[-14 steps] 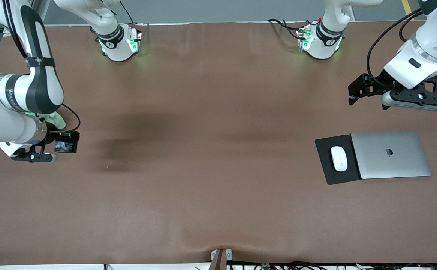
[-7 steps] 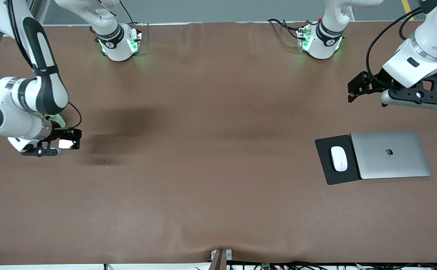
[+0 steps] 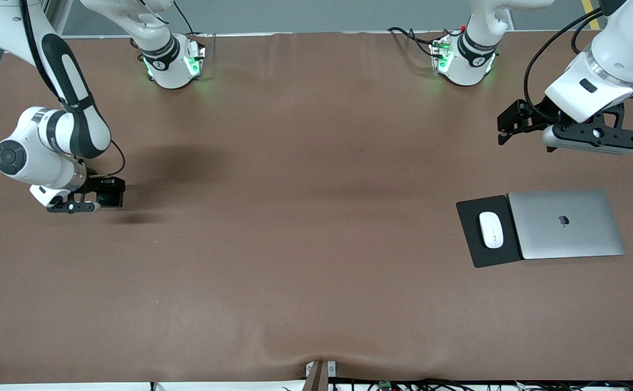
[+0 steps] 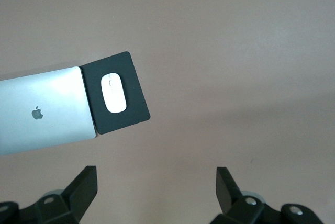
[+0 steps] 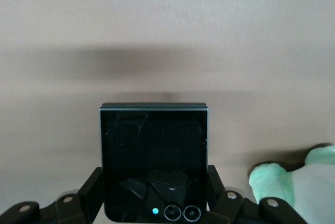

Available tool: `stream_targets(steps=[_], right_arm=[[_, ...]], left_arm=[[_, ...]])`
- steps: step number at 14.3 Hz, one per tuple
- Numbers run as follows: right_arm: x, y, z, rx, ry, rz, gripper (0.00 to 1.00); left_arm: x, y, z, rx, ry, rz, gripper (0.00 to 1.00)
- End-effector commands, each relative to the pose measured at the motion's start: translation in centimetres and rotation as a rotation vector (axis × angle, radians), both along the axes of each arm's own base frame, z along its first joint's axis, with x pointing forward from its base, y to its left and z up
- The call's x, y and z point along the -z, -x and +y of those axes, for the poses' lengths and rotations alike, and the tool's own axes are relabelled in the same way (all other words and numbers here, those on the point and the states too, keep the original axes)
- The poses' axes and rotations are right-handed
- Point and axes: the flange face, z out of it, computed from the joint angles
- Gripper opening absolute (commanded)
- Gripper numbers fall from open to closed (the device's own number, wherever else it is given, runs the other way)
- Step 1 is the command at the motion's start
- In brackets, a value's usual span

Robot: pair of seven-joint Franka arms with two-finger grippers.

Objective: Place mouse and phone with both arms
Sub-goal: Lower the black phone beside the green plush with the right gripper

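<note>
The phone [image 3: 111,191] is clamped between the fingers of the right gripper [image 3: 107,193], held above bare table [image 3: 305,244] toward the right arm's end, well apart from the laptop [image 3: 566,224]. In the right wrist view the phone [image 5: 154,161] is seen with its glossy black face up, two camera lenses and a small blue dot near the gripped end, a finger [image 5: 90,190] pressed against each side. A pale green soft object [image 5: 293,179] is seen beside that gripper; what it is cannot be told.

The mouse [image 3: 491,229] is seen lying on the black mouse pad [image 3: 479,255], which lies flat and touches the closed silver laptop on the edge facing the right arm's end. The mouse is touched by no gripper.

The left gripper [image 3: 504,133] is held in the air over bare table, farther from the front camera than the laptop, fingers spread wide and empty. In the left wrist view both fingertips [image 4: 84,185] are seen far apart, with mouse [image 4: 113,92], pad [image 4: 131,116] and laptop [image 4: 47,111] below.
</note>
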Motion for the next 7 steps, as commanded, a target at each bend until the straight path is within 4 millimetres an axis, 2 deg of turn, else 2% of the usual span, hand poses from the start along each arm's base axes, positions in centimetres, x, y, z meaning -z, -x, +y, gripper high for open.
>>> stream_targets(steps=[1,3,7], right_arm=[[-0.5,2.0,-1.6,-0.042,-0.022,-0.023,0.0],[0.3,3.0,-3.1,-0.056,-0.026,-0.036,0.0],[0.8,3.3,-3.2,-0.049,-0.025,-0.033,0.0]], left_arm=[[-0.2,0.4,0.1,-0.006,0.007,-0.004,1.0],[-0.2,0.3,0.1,-0.007,0.004,-0.005,1.0],[-0.2,0.3,0.5,-0.014,0.005,-0.001,1.0]])
